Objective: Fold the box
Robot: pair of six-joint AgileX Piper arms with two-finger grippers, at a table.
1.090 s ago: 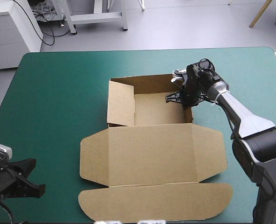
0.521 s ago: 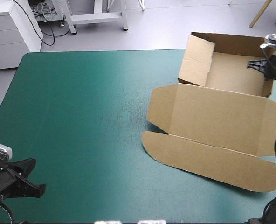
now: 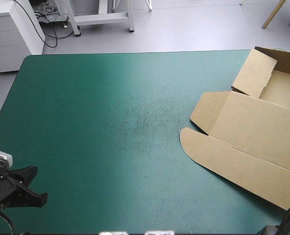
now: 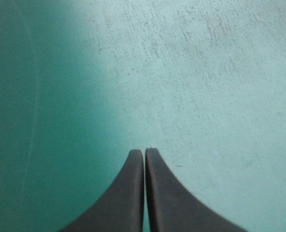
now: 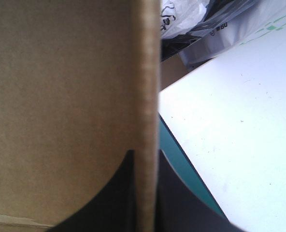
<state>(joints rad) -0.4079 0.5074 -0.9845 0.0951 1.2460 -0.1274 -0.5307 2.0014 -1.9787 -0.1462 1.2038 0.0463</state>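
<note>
The brown box (image 3: 253,127) lies at the table's right edge, partly cut off in the high view. Its tray end with raised walls (image 3: 277,73) is at the far right corner. The lid and its rounded flap (image 3: 223,156) lie flat toward the front. My right gripper (image 5: 147,155) is shut on the box, with the thin edge of a wall (image 5: 147,72) running up between its black fingers; it is outside the high view. My left gripper (image 4: 144,153) is shut and holds nothing, well above the bare teal-green cover at the front left corner (image 3: 25,188).
Bare teal-green cover (image 3: 110,122) stretches left of the box. In the right wrist view a white surface (image 5: 230,145) lies just past the table's right edge, with plastic bags (image 5: 181,19) beyond it.
The box has slid from the table's middle to the far right edge and turned a little, held by my right gripper, which has left the high view. My left arm has not moved.
</note>
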